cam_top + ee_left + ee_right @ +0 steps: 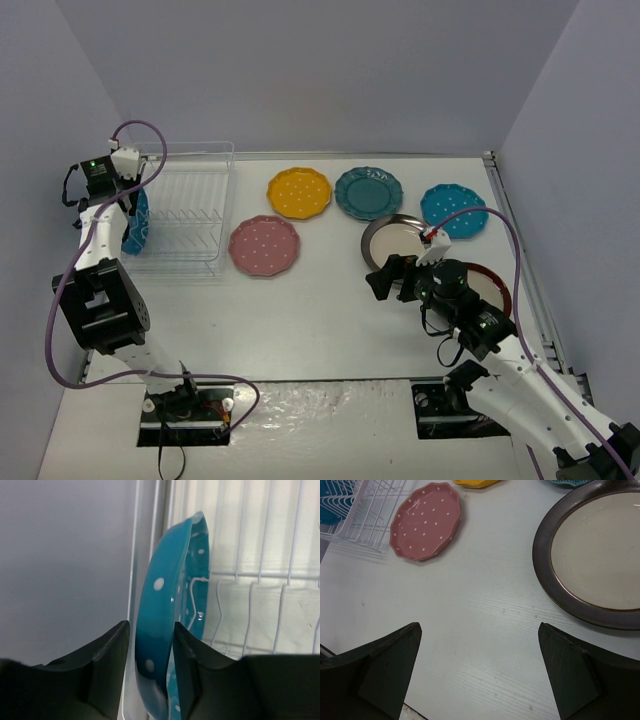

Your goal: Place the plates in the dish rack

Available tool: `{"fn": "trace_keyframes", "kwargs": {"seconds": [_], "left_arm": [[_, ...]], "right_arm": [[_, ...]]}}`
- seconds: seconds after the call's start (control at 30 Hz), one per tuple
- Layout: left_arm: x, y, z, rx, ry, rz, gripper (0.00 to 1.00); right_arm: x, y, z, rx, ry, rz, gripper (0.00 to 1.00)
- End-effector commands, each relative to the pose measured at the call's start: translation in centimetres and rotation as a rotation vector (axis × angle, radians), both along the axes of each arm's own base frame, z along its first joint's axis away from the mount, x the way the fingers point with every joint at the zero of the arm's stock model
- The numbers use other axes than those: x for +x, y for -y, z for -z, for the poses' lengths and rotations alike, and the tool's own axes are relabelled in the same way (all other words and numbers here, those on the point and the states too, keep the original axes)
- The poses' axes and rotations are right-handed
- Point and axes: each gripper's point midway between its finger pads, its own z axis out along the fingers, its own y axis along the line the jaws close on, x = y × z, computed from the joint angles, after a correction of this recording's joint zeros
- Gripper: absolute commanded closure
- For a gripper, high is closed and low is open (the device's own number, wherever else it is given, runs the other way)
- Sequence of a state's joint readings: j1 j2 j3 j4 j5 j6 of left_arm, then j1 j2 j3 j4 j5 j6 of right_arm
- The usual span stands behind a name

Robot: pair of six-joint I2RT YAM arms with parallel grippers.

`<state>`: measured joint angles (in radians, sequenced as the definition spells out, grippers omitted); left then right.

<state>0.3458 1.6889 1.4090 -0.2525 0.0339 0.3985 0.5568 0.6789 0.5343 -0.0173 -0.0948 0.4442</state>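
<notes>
While six plates lie flat on the desk, the top view shows only one bright blue plate at the dish rack, standing on edge at its left end where the left arm reaches, so by my reading the task is barely begun. Left to load are the yellow plate, the dark teal plate, the second bright blue plate, the pink plate just beside the rack, the first dark-rimmed plate just ahead of the right fingers, and the second dark-rimmed plate, half hidden beneath that arm. The left wrist view adds what the top cannot: the racked plate stands upright among the white wires with the left fingers on either side, one touching its rim, a thin sliver of light beside the other (whether they pinch it or have let go, I cannot tell). The right wrist view settles its own pair: those fingers are spread wide and empty above bare desk, the first dark-rimmed plate to their right, the pink plate ahead on the left near the rack's corner.
</notes>
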Motion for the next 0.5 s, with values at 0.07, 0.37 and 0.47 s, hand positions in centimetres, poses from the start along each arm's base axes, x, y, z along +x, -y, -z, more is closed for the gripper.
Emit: {"fn": "trace_keyframes", "kwargs": {"seconds": [0.07,0.37,0.47], "left_arm": [[1.7,-2.3,-7.8,0.086,0.259,-0.082,0.45],[1.1,-1.6,-12.6,0.021,0.408,-0.127,0.06],[0.4,-0.5,-16.0,-0.056,0.497,-0.171,0.03]], "right_arm": [[0.6,-0.3,-2.1,0.056,0.069,0.01,0.0],[0.5,0.1,-2.7,0.077,0.057,0.043,0.0],[1.2,0.5,-2.4,0.073,0.032,0.094,0.0]]}}
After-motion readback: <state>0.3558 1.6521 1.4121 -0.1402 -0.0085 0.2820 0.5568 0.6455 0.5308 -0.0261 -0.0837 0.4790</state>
